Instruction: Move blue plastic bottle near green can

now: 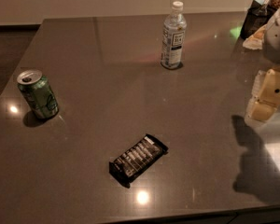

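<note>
The blue plastic bottle (173, 36) stands upright at the back middle of the dark table, with a white cap and a white label. The green can (38, 95) stands upright at the left edge, its silver top with pull tab showing. They are far apart. My gripper (266, 96) is at the right edge of the view, cream-coloured, hanging above the table well to the right of the bottle and touching nothing.
A black snack bar wrapper (138, 159) lies in the front middle of the table (107, 78). A dark bag (255, 18) and snack packs sit at the back right corner. My arm's shadow (256, 157) falls at the front right.
</note>
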Motion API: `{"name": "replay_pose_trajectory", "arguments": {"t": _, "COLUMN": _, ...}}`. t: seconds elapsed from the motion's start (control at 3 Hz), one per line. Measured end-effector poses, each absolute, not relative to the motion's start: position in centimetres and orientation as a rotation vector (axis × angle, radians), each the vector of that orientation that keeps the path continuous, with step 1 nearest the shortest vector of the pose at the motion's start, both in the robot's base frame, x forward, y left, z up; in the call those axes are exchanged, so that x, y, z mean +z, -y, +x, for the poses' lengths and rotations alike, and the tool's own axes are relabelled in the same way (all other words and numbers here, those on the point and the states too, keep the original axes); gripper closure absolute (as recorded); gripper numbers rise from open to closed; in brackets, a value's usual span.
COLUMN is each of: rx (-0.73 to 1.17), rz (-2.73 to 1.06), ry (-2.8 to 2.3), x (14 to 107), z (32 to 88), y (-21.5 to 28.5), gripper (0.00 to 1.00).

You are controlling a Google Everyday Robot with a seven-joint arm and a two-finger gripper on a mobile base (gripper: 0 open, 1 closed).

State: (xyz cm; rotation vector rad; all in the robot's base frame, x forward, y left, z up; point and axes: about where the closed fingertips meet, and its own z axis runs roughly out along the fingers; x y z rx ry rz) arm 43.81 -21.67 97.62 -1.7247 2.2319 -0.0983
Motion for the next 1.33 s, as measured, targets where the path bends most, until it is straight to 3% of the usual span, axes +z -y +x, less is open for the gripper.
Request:
{"name": "replay_pose_trajectory", "arguments": {"t": 0.67, "rx": -0.113, "rz": -1.688, "ry": -2.263, "x": 97.6, "z": 45.3, "y": 21.7, "gripper": 0.00}}
{"name": "replay_pose_trajectory", "arguments": {"t": 1.33, "rx": -0.143, "rz": -1.414, "ry": -2.305, "x": 98.1, "z": 54.7, "y": 23.1, "gripper": 0.00}}
